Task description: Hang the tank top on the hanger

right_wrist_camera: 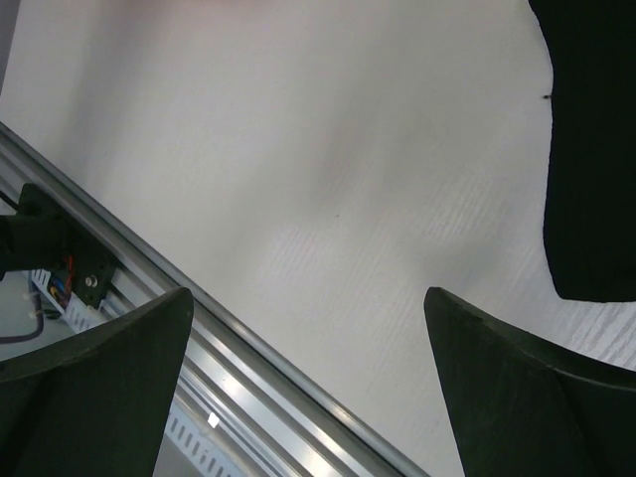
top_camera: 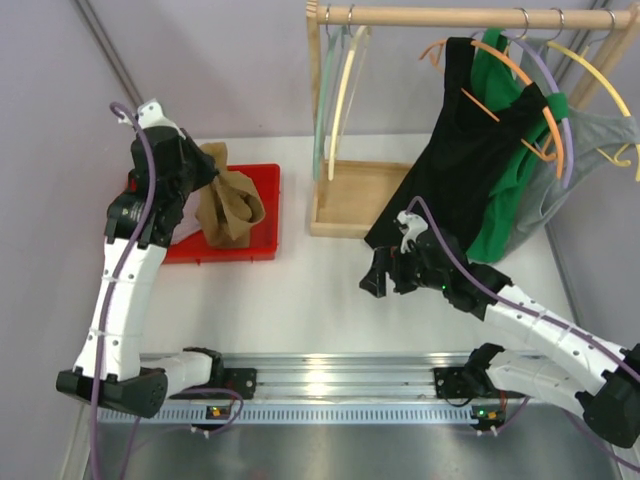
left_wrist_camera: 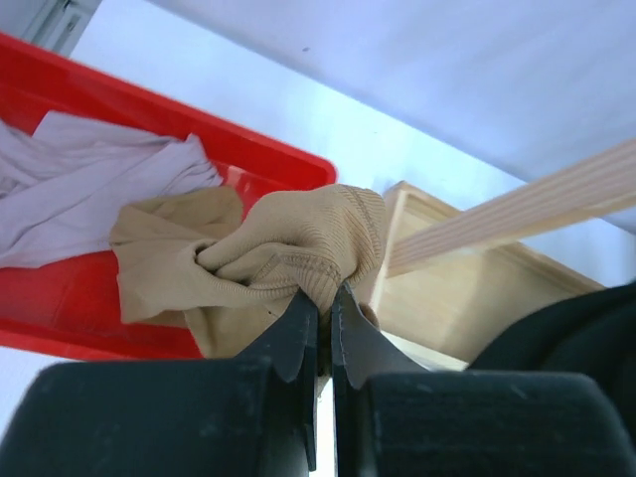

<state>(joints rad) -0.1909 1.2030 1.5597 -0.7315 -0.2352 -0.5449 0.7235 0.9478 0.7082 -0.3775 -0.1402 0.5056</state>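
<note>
Jaws of the left gripper (top_camera: 208,172) (left_wrist_camera: 323,298) are clamped on a ribbed fold of the tank top (top_camera: 228,205) (left_wrist_camera: 288,248). The top hangs bunched from that grip over the red tray (top_camera: 262,180) (left_wrist_camera: 149,109), at the left of the surface (top_camera: 320,280). Its lower part sags toward the tray floor; whether it touches can't be told. The left wrist view shows a pale lilac garment (left_wrist_camera: 89,189) lying in the tray, just beside the tan cloth.

The hanger (top_camera: 342,100) hangs bare at the left end of the wooden rail (top_camera: 470,15), right next to a pale green hanger (top_camera: 322,100). It sits above the rack's wooden base (top_camera: 350,195), well apart from the tank top.

The right gripper (top_camera: 375,280) (right_wrist_camera: 308,298) is over the bare surface near the front rail, jaws wide apart and holding nothing. The hem of the black top (top_camera: 460,150) (right_wrist_camera: 596,149) is just beside it. A green garment (top_camera: 510,180) and a grey garment (top_camera: 580,150) hang further right on the rail.
</note>
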